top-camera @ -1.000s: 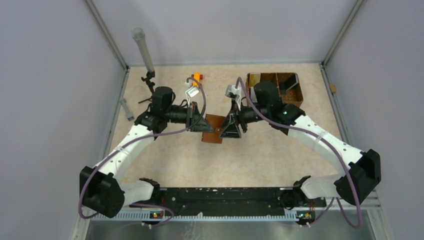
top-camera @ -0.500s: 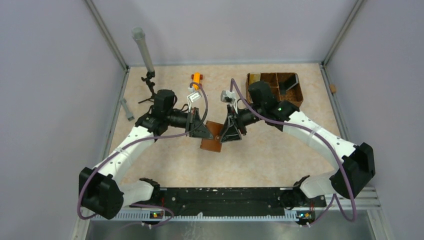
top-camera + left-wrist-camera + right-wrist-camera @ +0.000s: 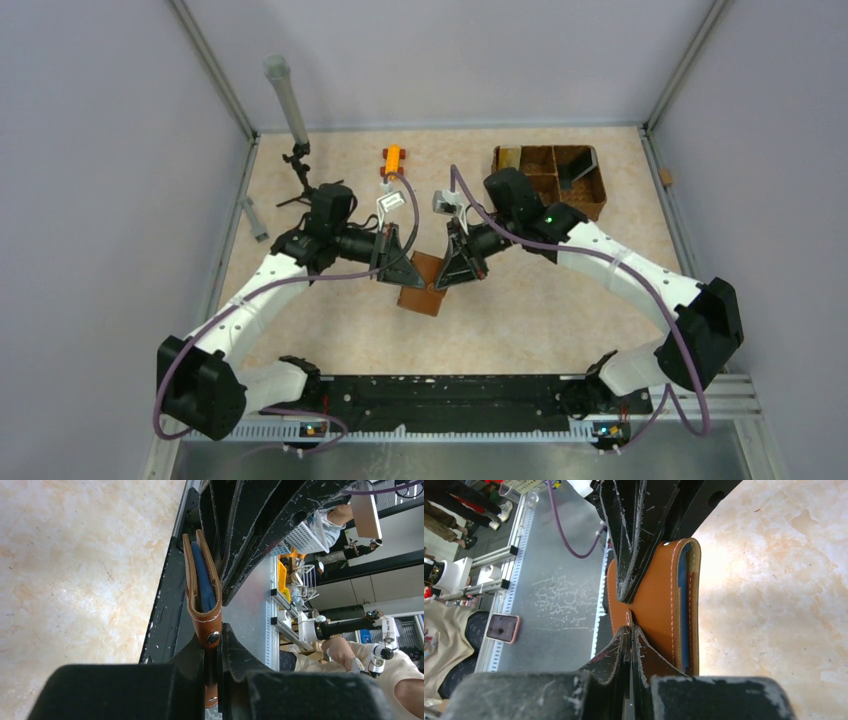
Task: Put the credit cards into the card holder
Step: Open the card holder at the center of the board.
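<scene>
Card holder (image 3: 418, 296): 1, brown leather, mid-table between 2 grippers. It sits nearer than 1 second ago. Long axis runs far-to-near, near end skewed left. Left gripper (image 3: 214, 645): pinching its snap tab. Right gripper (image 3: 630, 630): previously wide, now clamped on its cover.

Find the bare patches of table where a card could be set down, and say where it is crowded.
Bare: the wide near strip of table between the card holder and the black rail; also the strip between the basket and the right wall. Crowded: the centre, where the left fingers and right fingers meet on the card holder.
</scene>
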Robot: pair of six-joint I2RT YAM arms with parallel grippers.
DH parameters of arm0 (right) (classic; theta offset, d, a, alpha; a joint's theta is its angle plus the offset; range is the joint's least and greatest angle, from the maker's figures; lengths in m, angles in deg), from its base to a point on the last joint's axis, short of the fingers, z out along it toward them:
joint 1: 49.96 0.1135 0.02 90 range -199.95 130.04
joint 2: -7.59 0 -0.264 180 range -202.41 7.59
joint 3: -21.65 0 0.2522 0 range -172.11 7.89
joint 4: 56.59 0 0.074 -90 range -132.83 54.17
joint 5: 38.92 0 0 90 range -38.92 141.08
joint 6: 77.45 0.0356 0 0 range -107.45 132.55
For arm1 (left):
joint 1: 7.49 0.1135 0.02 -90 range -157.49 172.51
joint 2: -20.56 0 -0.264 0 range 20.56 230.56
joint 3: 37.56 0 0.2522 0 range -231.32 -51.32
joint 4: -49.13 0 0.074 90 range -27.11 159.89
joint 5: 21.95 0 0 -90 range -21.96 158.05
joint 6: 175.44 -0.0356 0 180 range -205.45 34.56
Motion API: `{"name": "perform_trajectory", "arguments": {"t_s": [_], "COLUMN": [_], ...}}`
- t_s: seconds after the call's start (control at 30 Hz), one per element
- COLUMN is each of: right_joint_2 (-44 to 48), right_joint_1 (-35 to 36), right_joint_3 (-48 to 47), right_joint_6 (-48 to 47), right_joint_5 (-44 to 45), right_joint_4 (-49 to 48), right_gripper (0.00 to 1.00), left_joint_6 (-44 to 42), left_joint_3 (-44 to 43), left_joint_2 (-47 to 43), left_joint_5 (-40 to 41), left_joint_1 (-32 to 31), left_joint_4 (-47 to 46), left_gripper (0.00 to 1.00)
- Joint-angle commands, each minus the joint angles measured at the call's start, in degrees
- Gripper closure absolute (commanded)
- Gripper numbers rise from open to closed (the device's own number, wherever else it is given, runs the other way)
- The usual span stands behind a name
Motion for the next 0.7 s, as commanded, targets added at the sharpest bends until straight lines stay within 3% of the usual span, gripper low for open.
{"name": "perform_trajectory", "arguments": {"t_s": [0.0, 0.53, 0.67], "right_joint_2": [-1.56, 3.97, 5.69], "right_joint_1": [3.81, 5.29, 5.34], "right_joint_3": [-0.42, -1.01, -0.44], "right_joint_6": [-1.21, -2.47, -0.27], "right_joint_5": [-1.04, -8.97, -4.38], "right_joint_4": [0.91, 2.53, 0.25], "right_gripper": [1.00, 1.00, 1.00], "left_joint_6": [0.29, 2.68, 1.44], "left_joint_3": [-3.01, -3.57, -4.02], "left_joint_2": [-1.38, 3.99, 3.95], "left_joint_5": [1.85, 10.81, 11.72], "left_joint_1": [1.64, 7.14, 7.14], "left_joint_4": [-10.14, -6.46, -5.26], "left_gripper": [1.00, 1.00, 1.00]}}
